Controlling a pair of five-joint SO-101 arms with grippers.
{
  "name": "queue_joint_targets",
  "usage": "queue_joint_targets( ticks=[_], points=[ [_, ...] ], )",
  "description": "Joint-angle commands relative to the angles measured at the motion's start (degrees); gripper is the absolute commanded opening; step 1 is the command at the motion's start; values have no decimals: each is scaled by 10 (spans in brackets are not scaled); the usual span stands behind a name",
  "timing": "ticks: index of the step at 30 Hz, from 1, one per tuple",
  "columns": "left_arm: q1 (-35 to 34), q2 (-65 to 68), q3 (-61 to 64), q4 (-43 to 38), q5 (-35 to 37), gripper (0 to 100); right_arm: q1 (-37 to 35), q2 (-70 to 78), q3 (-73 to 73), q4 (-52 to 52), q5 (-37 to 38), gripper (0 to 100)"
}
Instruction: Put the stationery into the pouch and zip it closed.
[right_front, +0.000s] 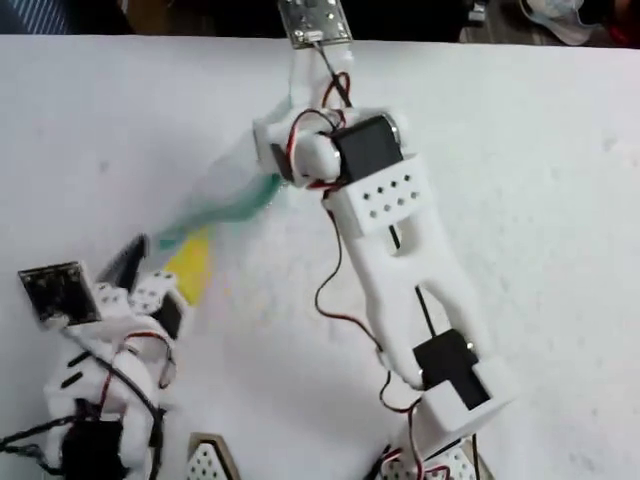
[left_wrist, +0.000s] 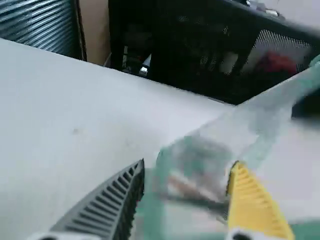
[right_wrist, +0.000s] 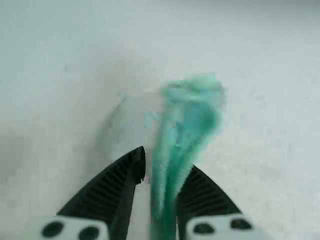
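Clear film with a teal zip band (right_wrist: 187, 115): that is the pouch (right_front: 228, 208), stretched over the counter (right_front: 520, 150) between my two arms, one end at each pincer. Whether it clears the surface I can't say. My right pincer (right_wrist: 167, 167) is closed on the teal band, the fabric bunched between its black fingers (right_wrist: 115, 192). My left pincer (left_wrist: 187, 167) has its grey and yellow fingers (left_wrist: 112, 202) well apart, with the other end of the pouch between them. I can't tell whether either finger presses on it. Through the clear wall I see dark and reddish shapes (left_wrist: 187, 187), too blurred to name, so I take it some stationery is already inside.

I judge the pouch light and limp, with no stiffness of its own, so it will sag and twist wherever it isn't pulled taut. The film looks smooth and probably slippery, and a pinch on it would likely crumple or slide. The zip band seems the thicker, firmer part, so that is where I'd hold, near an end, not mid-span. For closing I'd want one end of the band anchored and the slider taken by the other pincer, but I can't make out the slider
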Motion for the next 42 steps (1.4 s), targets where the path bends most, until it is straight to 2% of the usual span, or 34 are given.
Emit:
queue_joint_targets(
  ticks=[1, 4, 7, 11, 17, 23, 31, 38, 42],
  points=[
    [9, 4, -33, -6, 10, 282, 65, 6, 37, -64, 18, 17],
    [60, 4, -32, -6, -33, 282, 96, 28, 47, -111, 20, 17],
    [89, 4, -31, -7, -77, 282, 101, 49, 50, -112, 20, 17],
    [69, 4, -26, -12, -57, 282, 101, 65, 72, -73, 15, 17],
    [27, 4, 25, -78, -17, 282, 104, 55, 193, -64, 20, 17],
    [26, 4, 51, -113, -12, 282, 104, 41, 328, -171, 40, 17],
    [27, 4, 56, -113, -11, 282, 136, 43, 458, -327, 40, 17],
    [27, 4, 56, -113, -11, 282, 204, 44, 470, -339, 40, 17],
    [27, 4, 57, -113, -11, 282, 211, 58, 476, -341, 49, 18]
  ],
)
